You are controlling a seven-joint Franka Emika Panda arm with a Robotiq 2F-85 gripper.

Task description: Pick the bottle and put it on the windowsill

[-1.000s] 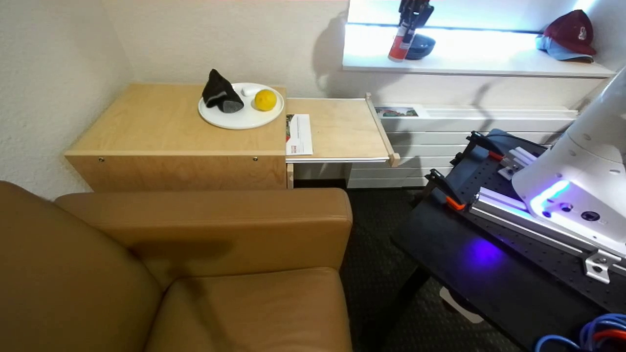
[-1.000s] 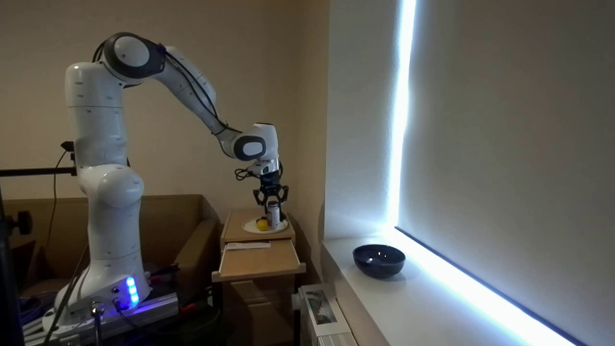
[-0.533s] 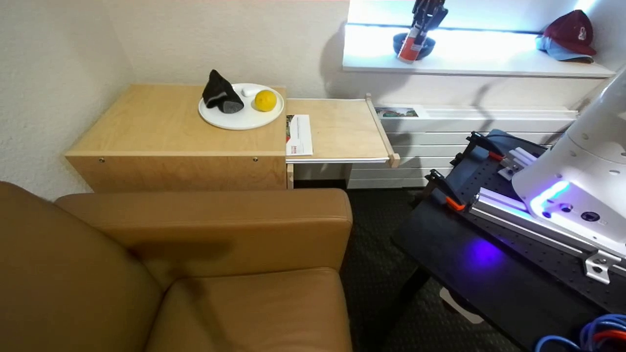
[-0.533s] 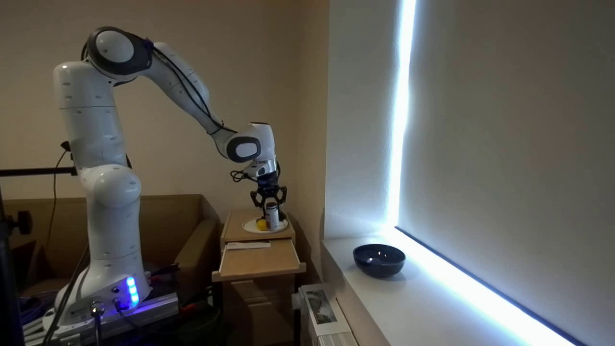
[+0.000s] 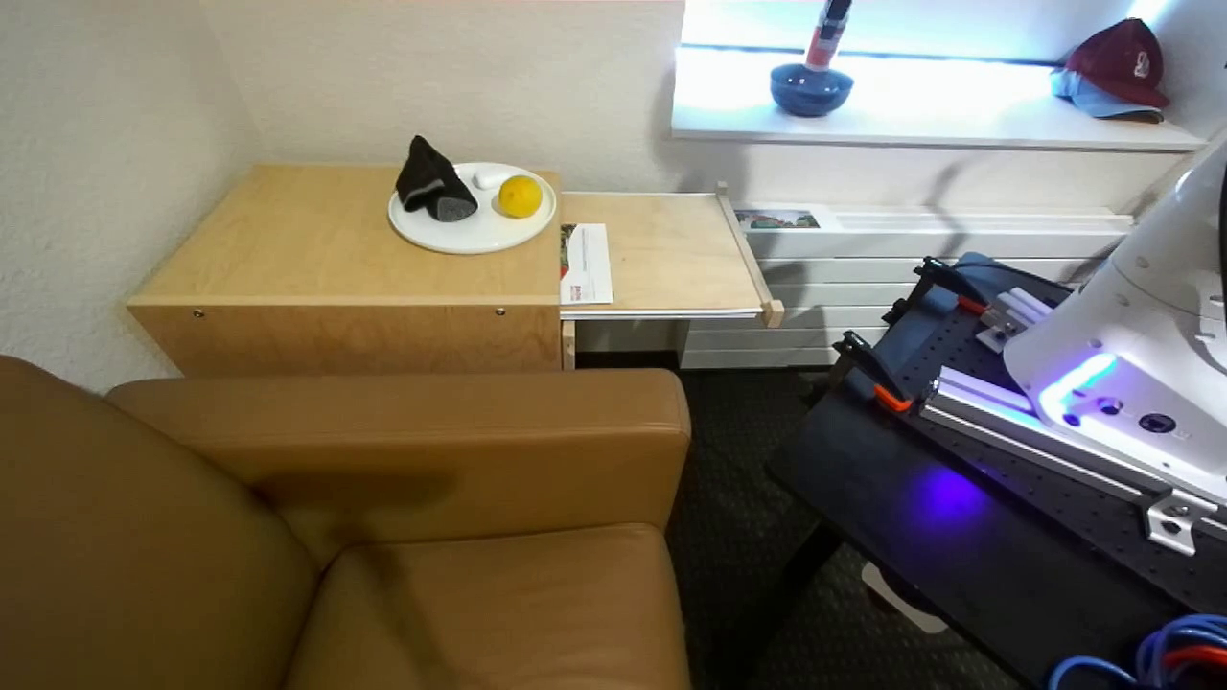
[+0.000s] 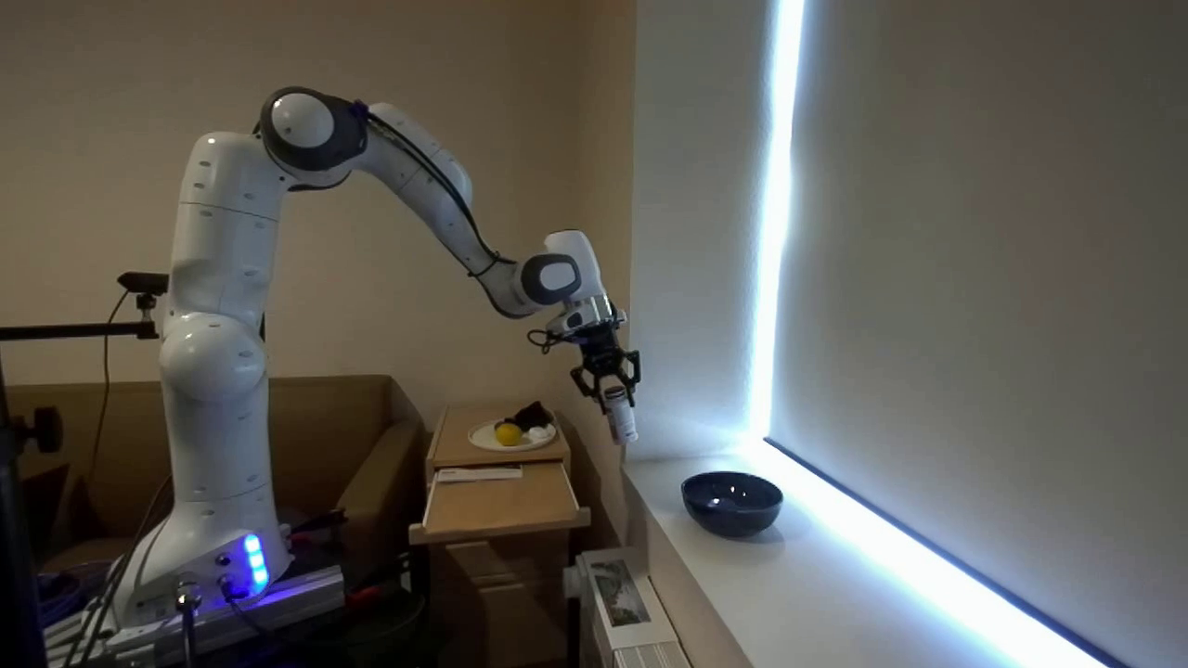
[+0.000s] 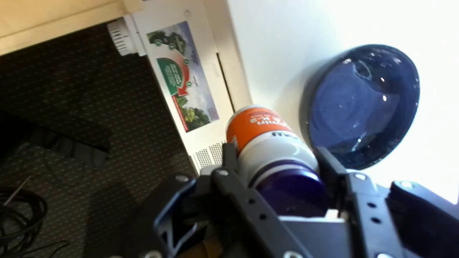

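Near the white windowsill (image 6: 817, 594), the jaws are clamped around the bottle (image 7: 276, 152) (tilted, mid-air).

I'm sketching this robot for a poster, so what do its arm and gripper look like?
The arm is white with rounded segments, dark grey bands around white caps at some joints, and black cables strung along it. A blue light glows on its base. The gripper is black, with angular, linked fingers bearing silvery screw heads and small round holes.
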